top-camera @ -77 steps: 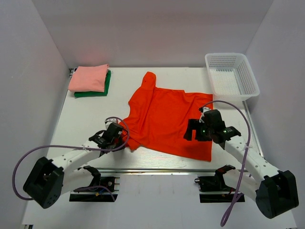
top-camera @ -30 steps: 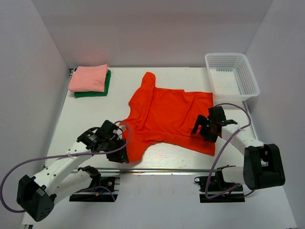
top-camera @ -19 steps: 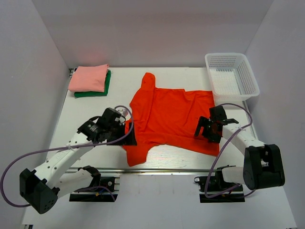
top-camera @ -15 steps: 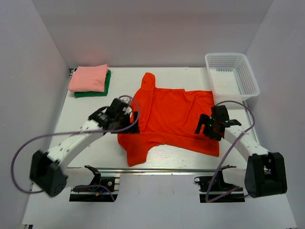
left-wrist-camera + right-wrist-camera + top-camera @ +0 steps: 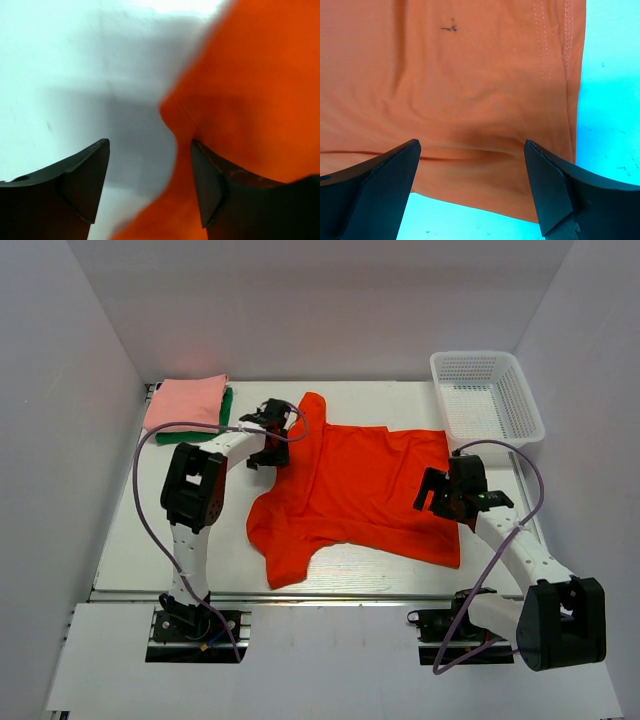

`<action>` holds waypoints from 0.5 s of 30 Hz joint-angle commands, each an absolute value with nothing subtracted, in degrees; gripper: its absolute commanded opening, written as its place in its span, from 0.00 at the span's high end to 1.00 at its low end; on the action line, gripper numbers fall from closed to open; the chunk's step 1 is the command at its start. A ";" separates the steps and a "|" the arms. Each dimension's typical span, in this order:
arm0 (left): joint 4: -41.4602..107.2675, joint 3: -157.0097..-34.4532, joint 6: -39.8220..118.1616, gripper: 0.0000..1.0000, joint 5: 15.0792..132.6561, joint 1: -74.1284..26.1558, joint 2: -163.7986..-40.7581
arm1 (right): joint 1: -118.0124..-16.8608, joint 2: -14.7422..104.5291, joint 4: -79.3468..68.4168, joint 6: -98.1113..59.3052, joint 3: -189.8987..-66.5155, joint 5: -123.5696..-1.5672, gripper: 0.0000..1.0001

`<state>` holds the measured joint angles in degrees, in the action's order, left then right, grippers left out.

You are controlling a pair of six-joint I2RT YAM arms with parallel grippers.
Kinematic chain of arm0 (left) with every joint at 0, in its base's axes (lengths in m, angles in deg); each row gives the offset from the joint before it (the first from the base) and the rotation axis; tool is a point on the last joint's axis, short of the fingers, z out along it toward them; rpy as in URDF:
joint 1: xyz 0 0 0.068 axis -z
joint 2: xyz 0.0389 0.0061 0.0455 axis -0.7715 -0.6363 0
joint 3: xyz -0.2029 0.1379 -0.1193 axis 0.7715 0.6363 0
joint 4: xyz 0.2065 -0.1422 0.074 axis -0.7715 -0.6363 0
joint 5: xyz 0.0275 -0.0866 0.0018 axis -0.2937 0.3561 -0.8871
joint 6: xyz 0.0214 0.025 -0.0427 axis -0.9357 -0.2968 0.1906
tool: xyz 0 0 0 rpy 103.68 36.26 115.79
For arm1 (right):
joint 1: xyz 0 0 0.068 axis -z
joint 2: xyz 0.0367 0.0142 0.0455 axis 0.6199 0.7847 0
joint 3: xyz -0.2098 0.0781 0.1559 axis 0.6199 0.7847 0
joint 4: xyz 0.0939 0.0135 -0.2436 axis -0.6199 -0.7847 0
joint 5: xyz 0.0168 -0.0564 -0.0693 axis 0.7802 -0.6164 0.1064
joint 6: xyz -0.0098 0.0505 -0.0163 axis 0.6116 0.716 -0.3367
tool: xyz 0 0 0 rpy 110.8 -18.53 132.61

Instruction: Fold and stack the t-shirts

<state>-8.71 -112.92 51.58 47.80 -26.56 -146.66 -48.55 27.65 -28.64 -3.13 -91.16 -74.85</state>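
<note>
The white table [image 5: 150,530] fills the floor of a white-walled booth. The orange shirt [image 5: 350,490] lies opened out across its middle, mostly flat. One sleeve points toward the far edge, and the near-left part is bunched into a rumpled flap. Its stitched hem runs along the right side.

The basket [image 5: 490,443], white mesh, stands in the far right corner, just beyond the shirt's far-right corner.

In the far left corner the pink shirt [image 5: 185,403] lies folded on top of the folded green shirt [image 5: 227,402], which shows only as a strip along the right and near edges of the pile.

The left gripper [image 5: 150,145] reaches to the far left part of the orange shirt, beside the far sleeve and just right of the pile. Its jaws are apart. The shirt's edge runs between them, with bare table under the left finger and cloth by the right one. The wrist view is too blurred to tell whether either finger touches the cloth.

The right gripper [image 5: 472,145] hangs over the near-right part of the orange shirt, close to the hem. Its jaws are spread wide and hold nothing. A small dark mark shows on the cloth beyond them.
</note>
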 commanded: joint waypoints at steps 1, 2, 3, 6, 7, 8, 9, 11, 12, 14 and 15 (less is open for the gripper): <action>-5.07 -115.67 48.87 0.27 50.56 -29.91 -146.84 | -48.59 28.76 -27.81 -4.16 -92.21 -76.36 0.10; -3.58 -115.67 48.16 0.27 52.23 -30.44 -146.84 | -48.51 29.11 -27.64 -4.16 -92.12 -76.36 0.10; -2.00 -114.98 47.55 0.27 55.12 -31.14 -147.63 | -48.42 29.46 -27.55 -4.24 -92.04 -76.36 0.10; 3.98 -114.44 45.00 0.27 60.23 -31.68 -149.30 | -48.59 31.04 -27.28 -4.33 -91.86 -77.15 0.10; 4.60 -114.44 44.99 0.27 61.29 -31.68 -149.83 | -48.51 31.31 -27.37 -4.33 -91.69 -77.67 0.10; 5.30 -114.44 44.47 0.27 62.17 -31.68 -150.44 | -48.59 31.75 -27.28 -4.16 -91.68 -78.20 0.10; 6.27 -114.44 43.60 0.29 64.61 -31.68 -150.45 | -48.42 31.93 -27.28 -4.16 -91.68 -78.29 0.10; 7.86 -113.92 42.89 0.34 66.39 -31.68 -150.45 | -48.42 32.63 -27.11 -4.07 -91.68 -78.56 0.10; 8.64 -113.91 42.10 0.34 67.01 -31.68 -150.45 | -48.42 32.89 -27.28 -3.90 -91.68 -78.82 0.10; 10.05 -112.61 42.09 0.35 67.54 -31.68 -149.92 | -48.42 33.25 -27.37 -3.81 -91.51 -79.08 0.10; 11.28 -111.73 40.70 0.37 67.54 -31.68 -148.61 | -48.33 33.59 -27.20 -3.63 -91.51 -79.17 0.10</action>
